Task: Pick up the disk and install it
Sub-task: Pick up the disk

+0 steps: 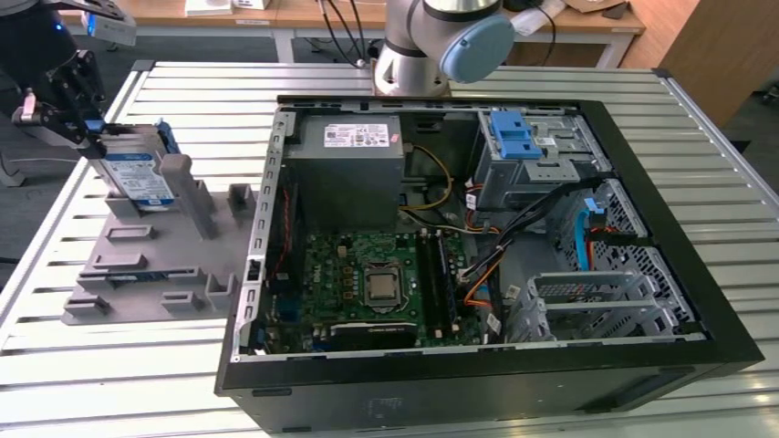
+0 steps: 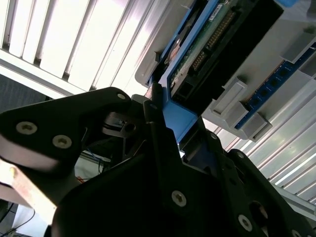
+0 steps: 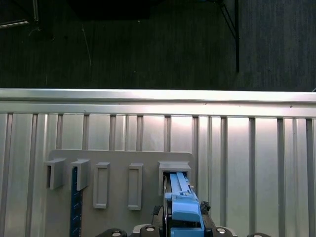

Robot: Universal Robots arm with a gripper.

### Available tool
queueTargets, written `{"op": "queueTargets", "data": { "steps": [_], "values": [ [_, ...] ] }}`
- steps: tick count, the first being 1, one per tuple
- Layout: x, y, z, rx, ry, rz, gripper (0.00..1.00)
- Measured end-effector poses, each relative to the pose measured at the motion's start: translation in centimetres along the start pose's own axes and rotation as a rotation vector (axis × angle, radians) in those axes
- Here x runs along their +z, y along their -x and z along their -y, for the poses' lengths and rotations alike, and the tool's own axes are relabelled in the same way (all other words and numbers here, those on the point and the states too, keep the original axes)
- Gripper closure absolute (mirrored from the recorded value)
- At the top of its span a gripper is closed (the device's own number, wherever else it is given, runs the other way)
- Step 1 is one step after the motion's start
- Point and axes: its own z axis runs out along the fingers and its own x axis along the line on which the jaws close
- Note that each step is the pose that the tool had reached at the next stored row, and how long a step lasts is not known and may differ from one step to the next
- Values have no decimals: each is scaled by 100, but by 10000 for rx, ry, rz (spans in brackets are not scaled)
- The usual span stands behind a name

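While the disk point(image 1: 137, 175) stands on edge in a slot of the grey holder point(image 1: 146, 274), at the exterior view's left beside the open computer case point(image 1: 462, 388), I have the arm's wrist hanging over it, tilted slightly. The gripper point(image 1: 94, 139) is narrowed onto the disk's blue carrier frame point(image 2: 177, 121), with its fingers point(image 2: 155, 129) pressed against the frame.

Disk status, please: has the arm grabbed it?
Gripper shut on disk, at its blue edge. Disk upright in grey holder, outside open computer case. Nothing seen in the way.
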Motion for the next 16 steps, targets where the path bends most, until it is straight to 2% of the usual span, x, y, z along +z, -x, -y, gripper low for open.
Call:
{"op": "queueTargets", "data": {
  "steps": [8, 16],
  "values": [
    [-16, -1, 0, 0, 0, -1, 64],
    [-84, 0, -1, 0, 0, -1, 64]
  ]
}}
